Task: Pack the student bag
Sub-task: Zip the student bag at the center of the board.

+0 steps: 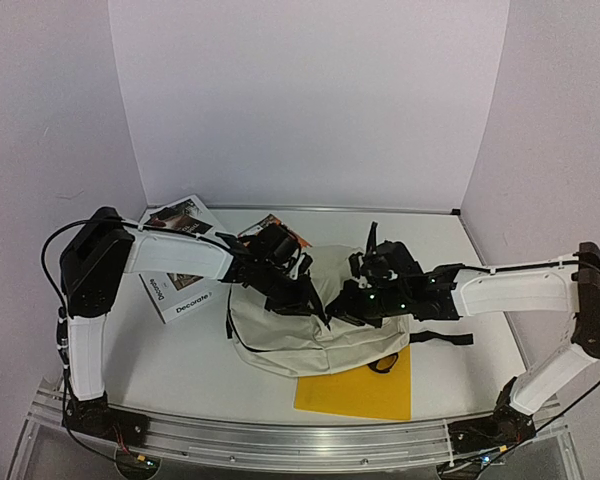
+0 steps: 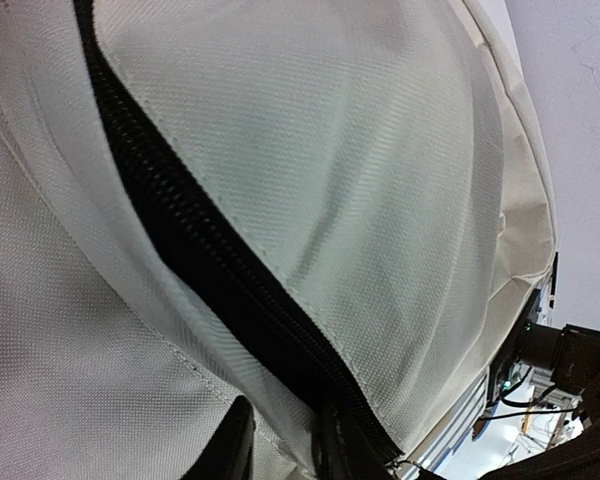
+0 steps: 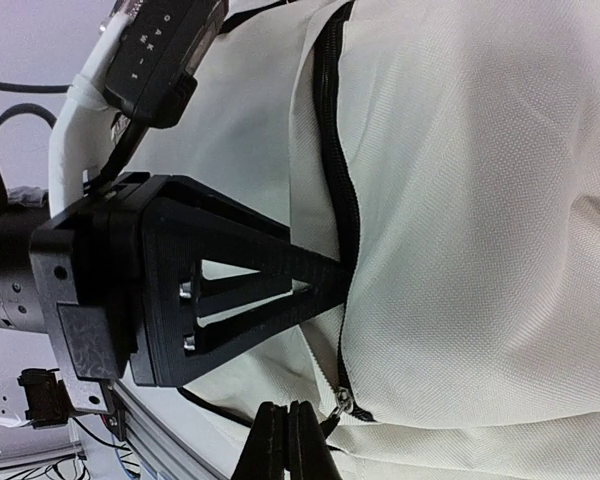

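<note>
One "Decorate" book [image 1: 185, 303] (beside bag [image 1: 280, 345])

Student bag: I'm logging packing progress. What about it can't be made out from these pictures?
Inside of the student bag: all views, hidden by its own fabric.
Left gripper grip: left wrist view, only fingertips showing at the bottom edge.
Yellow folder: top view, partly under the bag.

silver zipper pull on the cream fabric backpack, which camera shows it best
Right wrist: the silver zipper pull sits sharp and close on the cream fabric backpack. Left wrist shows mostly black zipper teeth; top external, too small to tell.
</note>
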Tool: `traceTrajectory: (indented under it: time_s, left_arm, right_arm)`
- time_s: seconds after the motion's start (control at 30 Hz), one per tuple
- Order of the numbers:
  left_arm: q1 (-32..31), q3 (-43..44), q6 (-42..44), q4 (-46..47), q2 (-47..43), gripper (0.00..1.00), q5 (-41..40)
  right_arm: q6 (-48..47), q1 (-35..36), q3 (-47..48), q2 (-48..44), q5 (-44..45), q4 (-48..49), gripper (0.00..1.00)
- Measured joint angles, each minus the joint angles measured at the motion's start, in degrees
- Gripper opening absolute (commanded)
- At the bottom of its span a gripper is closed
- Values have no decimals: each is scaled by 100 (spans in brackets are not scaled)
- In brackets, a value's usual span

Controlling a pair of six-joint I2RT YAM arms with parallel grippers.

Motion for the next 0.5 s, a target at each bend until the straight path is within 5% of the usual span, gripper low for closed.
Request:
traceTrajectory:
  time_s: [0.23, 0.5]
  left_arm:
    - [-28, -144, -170, 201, -109, 1, 11]
    - [-37, -227, -170, 271, -188, 0, 7]
  right_arm:
    - [61, 0, -70, -166, 138, -92, 0]
    - [122, 11, -131, -291, 323, -131, 0]
